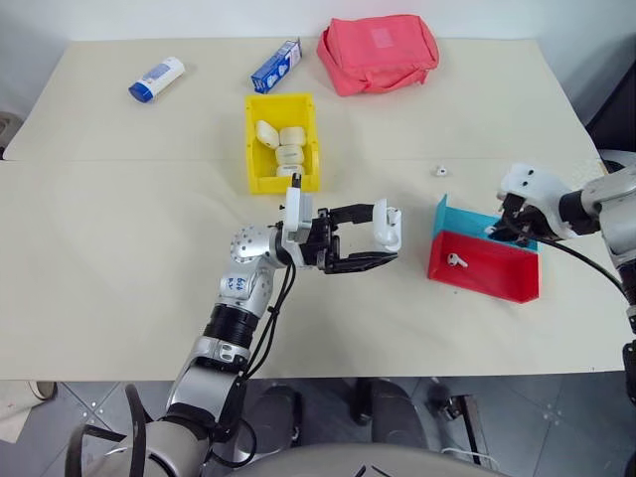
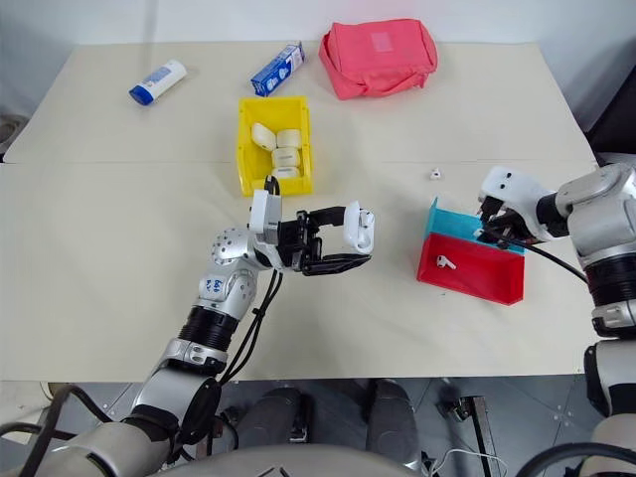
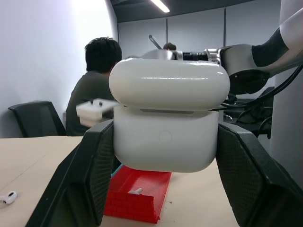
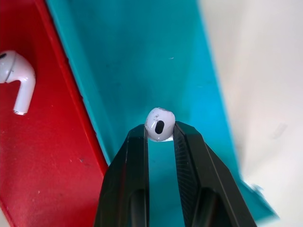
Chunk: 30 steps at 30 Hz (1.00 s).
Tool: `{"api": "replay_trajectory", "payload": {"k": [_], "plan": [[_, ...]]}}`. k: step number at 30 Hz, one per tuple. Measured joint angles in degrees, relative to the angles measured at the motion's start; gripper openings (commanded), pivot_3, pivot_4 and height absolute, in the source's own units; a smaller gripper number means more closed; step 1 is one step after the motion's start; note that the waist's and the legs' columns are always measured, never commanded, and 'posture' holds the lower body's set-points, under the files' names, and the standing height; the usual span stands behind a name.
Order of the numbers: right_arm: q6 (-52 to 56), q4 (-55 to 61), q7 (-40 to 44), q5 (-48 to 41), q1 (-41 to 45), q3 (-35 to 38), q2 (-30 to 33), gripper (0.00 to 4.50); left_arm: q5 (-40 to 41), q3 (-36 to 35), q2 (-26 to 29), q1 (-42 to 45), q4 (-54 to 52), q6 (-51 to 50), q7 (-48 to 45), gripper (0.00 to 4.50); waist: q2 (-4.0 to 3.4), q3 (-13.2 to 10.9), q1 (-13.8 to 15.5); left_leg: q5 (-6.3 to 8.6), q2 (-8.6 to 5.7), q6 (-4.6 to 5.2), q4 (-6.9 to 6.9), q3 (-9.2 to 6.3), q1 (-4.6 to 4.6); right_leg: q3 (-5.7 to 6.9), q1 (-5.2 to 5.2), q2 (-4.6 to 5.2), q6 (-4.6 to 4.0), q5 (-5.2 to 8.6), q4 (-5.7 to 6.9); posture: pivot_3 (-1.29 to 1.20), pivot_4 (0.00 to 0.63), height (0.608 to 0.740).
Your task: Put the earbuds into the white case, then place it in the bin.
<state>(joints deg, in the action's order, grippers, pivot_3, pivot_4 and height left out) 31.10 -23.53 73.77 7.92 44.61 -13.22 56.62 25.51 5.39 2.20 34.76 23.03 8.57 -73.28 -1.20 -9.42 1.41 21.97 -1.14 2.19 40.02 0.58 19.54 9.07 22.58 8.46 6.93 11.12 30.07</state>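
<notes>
My left gripper [image 1: 384,237] hangs over the middle of the table, shut on the white case [image 1: 389,225]. In the left wrist view the case [image 3: 168,123] sits between both fingers with its lid on top. At the right, my right gripper [image 4: 160,131] is shut on one earbud [image 4: 160,124], pinched at the fingertips above the teal tray [image 4: 142,56]. A second earbud [image 1: 456,260] lies in the red tray [image 1: 497,276]. The yellow bin [image 1: 250,139] stands beyond the left gripper and holds several cream cases.
The teal tray [image 1: 455,213] stands against the back of the red tray. A tiny white bit [image 1: 438,170] lies on the table behind them. At the far edge are a pink pouch [image 1: 378,52], a blue box [image 1: 276,66] and a white tube [image 1: 157,79]. A person [image 3: 94,90] sits beyond the table.
</notes>
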Motion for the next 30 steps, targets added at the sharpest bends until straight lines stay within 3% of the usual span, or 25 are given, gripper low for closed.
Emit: {"api": "replay_trajectory", "payload": {"k": [4,8,12,16,19,24,30], "plan": [[3.62,6.22,-2.07,-2.74,-3.42,5.15,1.02,0.38,-0.01,-0.04,-0.03,0.57,0.7,0.37,-0.33,2.8,0.0,0.0,0.06,0.01,0.01,-0.01,0.0,0.0,0.0,0.0,0.0,0.0,0.0,0.0,0.0,0.0,0.15,0.74],[8.6,20.99,-4.59,-10.87,-14.58,17.46,0.26,0.38,-0.03,-0.33,0.16,1.95,3.54,1.2,-1.73,2.8,0.01,0.0,0.33,0.01,-0.01,-0.01,0.02,-0.04,0.04,0.01,0.01,0.01,0.01,-0.01,0.0,0.0,0.15,0.74],[12.0,36.3,-8.98,-19.99,-21.43,29.98,-6.06,0.38,-0.11,-0.39,0.32,4.47,7.51,2.26,-4.07,2.8,0.0,0.0,0.26,0.02,0.03,-0.03,0.04,-0.06,-0.02,0.0,-0.01,-0.01,0.03,-0.02,0.03,0.0,0.15,0.74],[23.63,49.53,-14.4,-29.03,-24.31,36.23,-10.13,0.38,-0.22,-0.52,0.29,7.46,12.24,3.77,-6.58,2.8,0.01,0.0,0.34,0.03,0.01,0.0,0.04,-0.11,0.0,0.0,0.0,0.02,0.02,-0.01,0.02,0.0,0.15,0.74],[37.87,58.8,-20.97,-40.14,-22.26,42.25,-20.6,0.38,-0.58,-0.91,0.22,10.09,16.06,4.94,-8.59,2.8,0.01,0.0,0.27,0.04,0.05,0.0,0.03,-0.15,0.03,0.0,0.04,0.01,0.0,-0.01,0.03,0.0,0.15,0.74],[51.67,66.69,-34.32,-52.2,-15.66,51.36,-36.97,0.38,-1.27,-1.17,-0.38,14.55,22.3,7.38,-11.82,2.8,-0.03,0.03,0.31,0.04,-0.02,0.06,0.02,-0.15,0.13,-0.07,0.2,0.04,-0.05,0.02,0.17,0.0,0.15,0.74],[56.53,68.82,-44.28,-59.13,-14.93,56.4,-44.49,0.38,-1.44,-2.36,-0.5,17.1,26.38,8.91,-12.68,2.8,-0.04,0.04,0.16,0.05,-0.05,0.15,-0.02,-0.07,0.11,-0.13,0.25,0.01,-0.07,0.03,0.27,0.0,0.15,0.74]]}}
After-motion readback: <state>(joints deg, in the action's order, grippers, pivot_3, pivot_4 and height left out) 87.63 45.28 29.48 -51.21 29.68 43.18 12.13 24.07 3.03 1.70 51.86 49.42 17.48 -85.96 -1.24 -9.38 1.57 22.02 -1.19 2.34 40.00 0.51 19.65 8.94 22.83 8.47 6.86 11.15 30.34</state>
